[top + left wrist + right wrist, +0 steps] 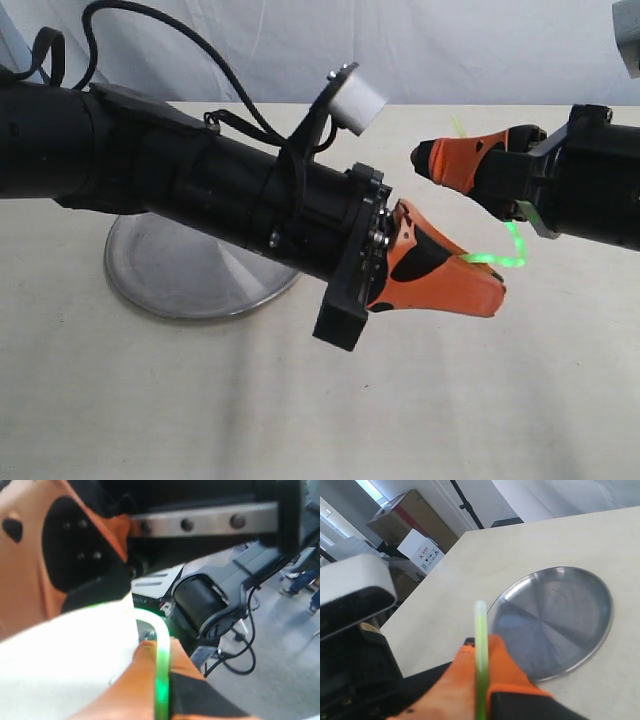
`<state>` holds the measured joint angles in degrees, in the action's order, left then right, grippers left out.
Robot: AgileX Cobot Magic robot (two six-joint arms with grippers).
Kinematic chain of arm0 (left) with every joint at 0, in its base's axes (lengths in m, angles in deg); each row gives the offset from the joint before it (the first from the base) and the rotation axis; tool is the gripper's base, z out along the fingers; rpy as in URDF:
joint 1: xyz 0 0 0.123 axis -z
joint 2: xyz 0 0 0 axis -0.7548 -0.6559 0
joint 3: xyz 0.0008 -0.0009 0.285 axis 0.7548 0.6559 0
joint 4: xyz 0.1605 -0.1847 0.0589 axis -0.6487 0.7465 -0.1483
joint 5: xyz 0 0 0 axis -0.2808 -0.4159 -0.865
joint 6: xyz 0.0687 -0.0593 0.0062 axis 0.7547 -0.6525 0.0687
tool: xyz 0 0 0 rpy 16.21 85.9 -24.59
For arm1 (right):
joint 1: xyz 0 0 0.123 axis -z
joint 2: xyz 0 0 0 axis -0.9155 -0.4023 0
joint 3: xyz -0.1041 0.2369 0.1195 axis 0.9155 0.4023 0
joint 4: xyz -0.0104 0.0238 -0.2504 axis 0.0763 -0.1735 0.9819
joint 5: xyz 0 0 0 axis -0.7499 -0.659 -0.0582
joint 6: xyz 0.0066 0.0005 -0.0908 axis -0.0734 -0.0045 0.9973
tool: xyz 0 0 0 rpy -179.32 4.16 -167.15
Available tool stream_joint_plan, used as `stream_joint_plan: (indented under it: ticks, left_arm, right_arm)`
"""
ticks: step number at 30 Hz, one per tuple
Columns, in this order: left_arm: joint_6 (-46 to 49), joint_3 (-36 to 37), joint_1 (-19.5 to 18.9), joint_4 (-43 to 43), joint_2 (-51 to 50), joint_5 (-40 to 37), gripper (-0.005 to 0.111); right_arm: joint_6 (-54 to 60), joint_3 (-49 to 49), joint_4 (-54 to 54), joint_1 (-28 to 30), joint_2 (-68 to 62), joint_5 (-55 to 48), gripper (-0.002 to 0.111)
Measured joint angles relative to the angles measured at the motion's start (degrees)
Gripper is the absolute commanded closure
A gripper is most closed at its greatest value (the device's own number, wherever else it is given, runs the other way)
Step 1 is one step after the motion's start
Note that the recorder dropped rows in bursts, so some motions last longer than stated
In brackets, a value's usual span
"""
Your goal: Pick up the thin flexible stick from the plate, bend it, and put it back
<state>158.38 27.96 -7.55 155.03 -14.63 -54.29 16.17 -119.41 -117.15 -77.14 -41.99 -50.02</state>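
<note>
The thin flexible stick (515,245) glows bright green and is bent into a curve in the air between my two grippers. My left gripper (493,290) is shut on one end of it; the left wrist view shows the stick (162,685) pinched between the orange fingers and curling over at their tips. My right gripper (422,156) is shut on the other end, and a pale tip of the stick (480,617) pokes out past its fingers (507,667). The steel plate (180,275) lies empty on the table to the left, partly hidden under my left arm.
A cream cloth covers the table (300,400). My bulky black left arm (200,180) stretches across above the plate (560,615), carrying a white camera block (357,101). Cardboard boxes (415,530) stand on the floor beyond the table's edge.
</note>
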Motion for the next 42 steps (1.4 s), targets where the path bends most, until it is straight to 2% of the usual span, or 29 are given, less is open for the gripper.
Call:
stream_joint_plan:
  ticks: [4,10,36,42]
  left_arm:
    - [-2.0,0.1,0.1,-5.9,-0.3,5.1,0.107]
    - [-2.8,0.3,0.1,-6.3,-1.0,10.2,0.107]
    - [-2.4,0.3,0.1,-4.1,-1.0,10.9,0.107]
    - [-2.4,0.3,0.1,-4.1,-1.0,10.9,0.107]
  right_arm:
    - [0.0,0.0,-0.6,0.0,0.0,-0.4,0.109]
    - [-0.2,-0.1,-1.2,-0.1,0.1,-3.8,0.109]
    - [-0.1,-0.1,-1.7,-0.1,0.1,-4.2,0.109]
    - [0.0,-0.2,-1.8,-3.6,0.1,-2.0,0.109]
